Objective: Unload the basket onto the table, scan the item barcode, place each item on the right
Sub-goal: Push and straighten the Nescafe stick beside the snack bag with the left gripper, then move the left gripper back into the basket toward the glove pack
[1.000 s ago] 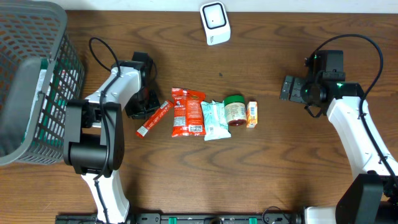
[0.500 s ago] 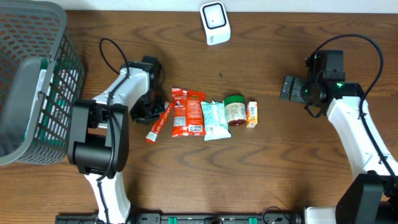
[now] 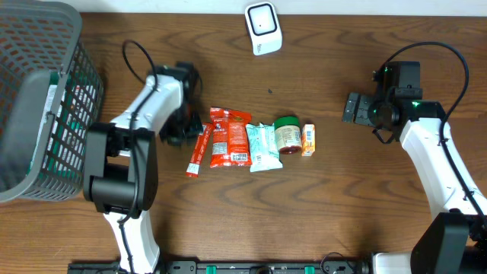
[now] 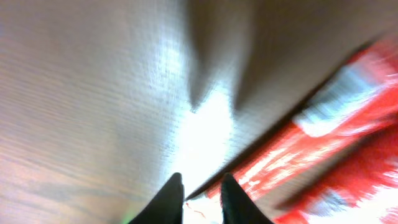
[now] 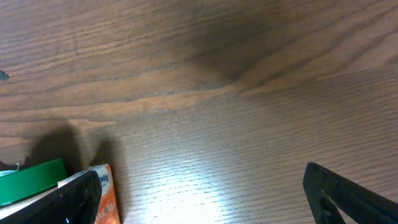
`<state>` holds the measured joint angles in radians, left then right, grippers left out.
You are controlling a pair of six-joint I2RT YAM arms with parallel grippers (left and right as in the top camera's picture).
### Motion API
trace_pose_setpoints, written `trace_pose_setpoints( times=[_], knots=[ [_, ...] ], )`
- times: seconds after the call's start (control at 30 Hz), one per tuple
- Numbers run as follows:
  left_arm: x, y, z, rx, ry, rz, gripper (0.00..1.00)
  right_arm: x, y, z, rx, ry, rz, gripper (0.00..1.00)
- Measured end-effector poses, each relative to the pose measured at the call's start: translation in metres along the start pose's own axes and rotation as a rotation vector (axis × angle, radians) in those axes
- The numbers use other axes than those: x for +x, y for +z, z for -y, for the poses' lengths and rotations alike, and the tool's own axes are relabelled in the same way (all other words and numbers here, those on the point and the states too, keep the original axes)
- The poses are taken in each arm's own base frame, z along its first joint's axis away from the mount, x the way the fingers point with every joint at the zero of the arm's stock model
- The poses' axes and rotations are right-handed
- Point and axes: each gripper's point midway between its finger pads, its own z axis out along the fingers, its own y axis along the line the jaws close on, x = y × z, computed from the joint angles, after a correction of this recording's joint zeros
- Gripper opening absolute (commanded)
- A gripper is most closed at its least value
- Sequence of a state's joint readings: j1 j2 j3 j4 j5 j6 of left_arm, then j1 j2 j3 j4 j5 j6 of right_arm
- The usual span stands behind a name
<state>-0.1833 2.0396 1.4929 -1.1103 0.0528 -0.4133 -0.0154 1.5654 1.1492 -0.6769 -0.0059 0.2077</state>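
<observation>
A thin red stick packet (image 3: 198, 150) lies flat on the table, just left of a red snack bag (image 3: 230, 137). My left gripper (image 3: 185, 129) is at the packet's upper end. In the left wrist view, blurred by motion, the left gripper (image 4: 200, 182) has its jaws slightly apart. The white end of the packet (image 4: 298, 143) shows in the gap, and whether they pinch it I cannot tell. The white barcode scanner (image 3: 263, 28) rests at the table's far edge. My right gripper (image 3: 351, 108) stands wide open over bare wood (image 5: 202, 186), away from the items.
Right of the snack bag lie a pale green pouch (image 3: 262, 146), a green-lidded jar (image 3: 288, 135) and a small orange carton (image 3: 308, 141). The carton (image 5: 106, 199) also shows beside my right gripper's left finger. A grey mesh basket (image 3: 38, 99) fills the left edge.
The stick packet slid right and turned from slanted to nearly upright beside the snack bag. My left gripper moved right with it, and its jaws parted a little. The right arm stayed still.
</observation>
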Motion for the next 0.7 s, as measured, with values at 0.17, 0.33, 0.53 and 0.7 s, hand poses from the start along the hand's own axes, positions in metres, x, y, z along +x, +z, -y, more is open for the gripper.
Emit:
trace_pose_setpoints(
  times=[0.17,0.33,0.53,0.7],
  knots=[
    [-0.037,-0.098,0.004,0.100,0.026,0.221,0.66,0.000,0.000,0.000,0.000,0.000,0.000,0.99],
    [-0.056,-0.240,-0.034,0.206,-0.035,0.607,0.80,0.000,0.000,0.000,0.000,0.000,0.000,0.99],
    [-0.061,-0.337,-0.161,0.164,-0.295,0.946,1.00,0.000,0.000,0.000,0.000,0.000,0.000,0.99],
    [-0.069,-0.320,-0.281,0.009,-0.503,0.942,0.98,0.000,0.000,0.000,0.000,0.000,0.000,0.99]
  ],
)
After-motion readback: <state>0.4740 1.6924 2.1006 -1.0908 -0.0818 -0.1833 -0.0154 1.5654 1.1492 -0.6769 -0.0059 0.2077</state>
